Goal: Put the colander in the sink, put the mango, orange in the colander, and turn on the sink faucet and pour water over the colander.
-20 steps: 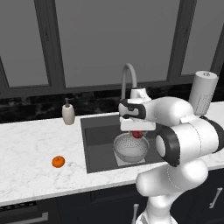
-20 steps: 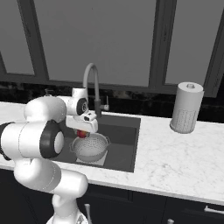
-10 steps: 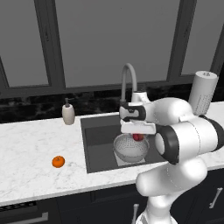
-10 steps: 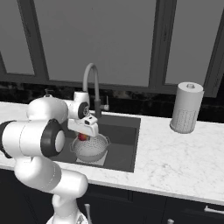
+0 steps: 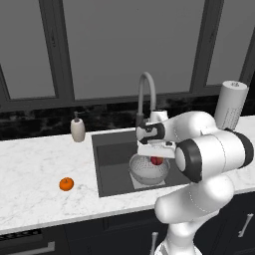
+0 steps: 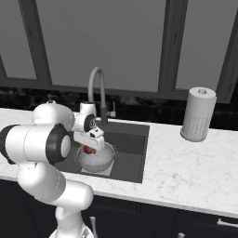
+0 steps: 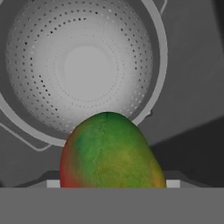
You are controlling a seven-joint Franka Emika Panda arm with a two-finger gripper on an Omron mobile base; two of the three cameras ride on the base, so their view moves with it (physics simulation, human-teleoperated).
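Step in hand: placing the mango (image 7: 111, 151), pinched in the gripper (image 5: 156, 153) above the colander (image 7: 83, 65), whose bowl lies toward 12 o'clock in the sink (image 5: 112, 164). Next: centre, release. The orange (image 5: 66, 184) waits on the counter (image 5: 35, 174).

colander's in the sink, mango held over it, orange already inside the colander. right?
Not quite. The colander is in the sink and the gripper holds the mango over it, but the orange lies on the counter left of the sink, as the left base view shows.
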